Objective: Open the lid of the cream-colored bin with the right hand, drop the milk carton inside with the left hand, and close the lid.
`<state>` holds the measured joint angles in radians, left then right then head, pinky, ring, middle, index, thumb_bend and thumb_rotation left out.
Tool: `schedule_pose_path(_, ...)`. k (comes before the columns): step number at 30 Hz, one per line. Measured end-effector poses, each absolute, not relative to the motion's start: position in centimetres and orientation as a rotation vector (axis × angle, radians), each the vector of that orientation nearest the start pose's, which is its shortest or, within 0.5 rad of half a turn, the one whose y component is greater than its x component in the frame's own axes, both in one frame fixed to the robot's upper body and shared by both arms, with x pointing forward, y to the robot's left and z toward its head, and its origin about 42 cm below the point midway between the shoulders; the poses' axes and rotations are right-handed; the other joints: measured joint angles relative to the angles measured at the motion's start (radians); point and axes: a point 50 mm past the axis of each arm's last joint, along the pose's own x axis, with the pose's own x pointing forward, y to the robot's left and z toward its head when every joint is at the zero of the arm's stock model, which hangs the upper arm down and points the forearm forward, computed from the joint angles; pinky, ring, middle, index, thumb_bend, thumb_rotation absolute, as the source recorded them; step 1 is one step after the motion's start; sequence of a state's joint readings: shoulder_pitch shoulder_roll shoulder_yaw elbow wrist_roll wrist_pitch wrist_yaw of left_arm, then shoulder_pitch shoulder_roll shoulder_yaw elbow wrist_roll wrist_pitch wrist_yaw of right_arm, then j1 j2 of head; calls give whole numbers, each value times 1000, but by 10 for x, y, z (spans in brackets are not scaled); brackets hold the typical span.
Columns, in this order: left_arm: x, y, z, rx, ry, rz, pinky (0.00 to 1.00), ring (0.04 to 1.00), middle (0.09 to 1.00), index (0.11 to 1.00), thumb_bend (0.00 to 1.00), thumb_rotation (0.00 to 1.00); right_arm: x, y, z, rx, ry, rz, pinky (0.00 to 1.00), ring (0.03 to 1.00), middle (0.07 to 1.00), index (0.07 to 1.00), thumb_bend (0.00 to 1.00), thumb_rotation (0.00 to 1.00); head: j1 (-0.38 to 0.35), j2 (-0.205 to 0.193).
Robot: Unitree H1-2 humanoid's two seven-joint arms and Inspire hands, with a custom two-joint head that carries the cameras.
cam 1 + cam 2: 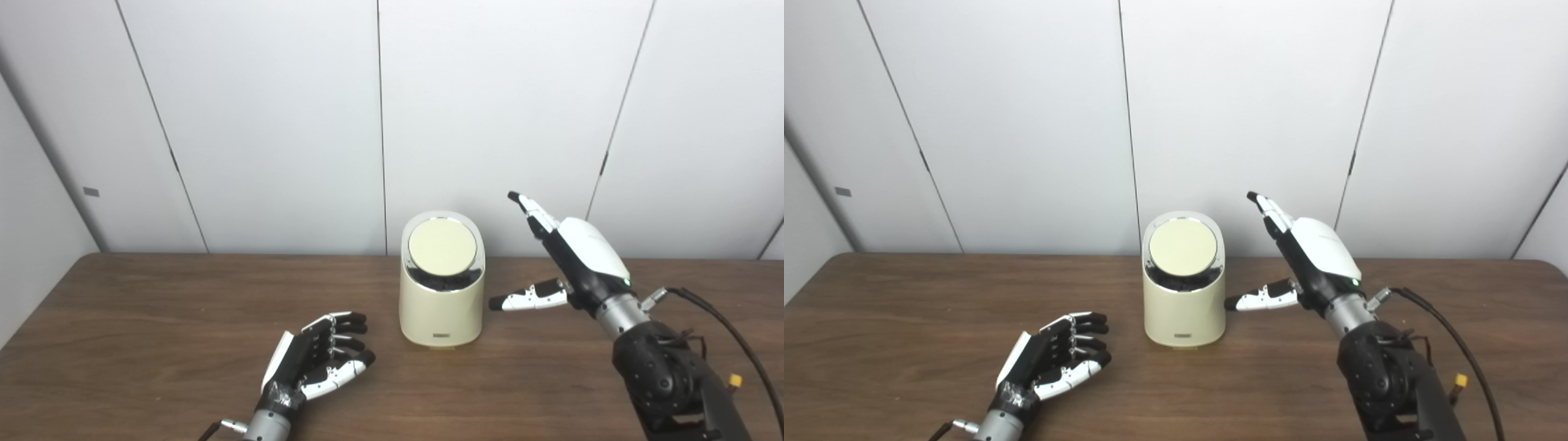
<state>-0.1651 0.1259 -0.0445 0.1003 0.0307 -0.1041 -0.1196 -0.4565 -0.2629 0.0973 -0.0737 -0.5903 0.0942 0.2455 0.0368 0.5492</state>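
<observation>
Cream bin (441, 294) sits with its lid (442, 246) down; your right hand (566, 263), fingers spread, is just beside it; your left hand (318, 361) rests empty, fingers loosely curled; no milk carton shows; draw your right hand back next.

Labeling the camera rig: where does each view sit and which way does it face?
Left eye view: on the head, looking down and forward over the table at the cream-colored bin; left hand and right hand enter from below.
Right eye view: beside it, same aim; the bin sits further left in the frame.
Shared: bin with lid closed, both hands open, no milk carton visible.
</observation>
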Motion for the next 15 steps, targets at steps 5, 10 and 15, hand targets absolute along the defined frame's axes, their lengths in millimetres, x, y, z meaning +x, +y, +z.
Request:
schedule_pose_path(5, 337, 227, 125, 162, -156, -192, 549, 659, 728, 768, 673, 247, 392, -230, 244, -737, -357, 244, 794, 894, 933, 945, 807, 276, -5, -3)
schedule_pose_path(10, 337, 229, 126, 155, -158, -188, 567, 674, 747, 795, 684, 272, 381, -237, 227, -618, -316, 256, 775, 902, 961, 957, 795, 342, -6, -5)
schedule_pose_path(15, 337, 228, 132, 121, -178, -196, 619, 742, 801, 859, 723, 288, 372, -241, 215, -565, -316, 251, 734, 881, 949, 952, 785, 375, -6, -5)
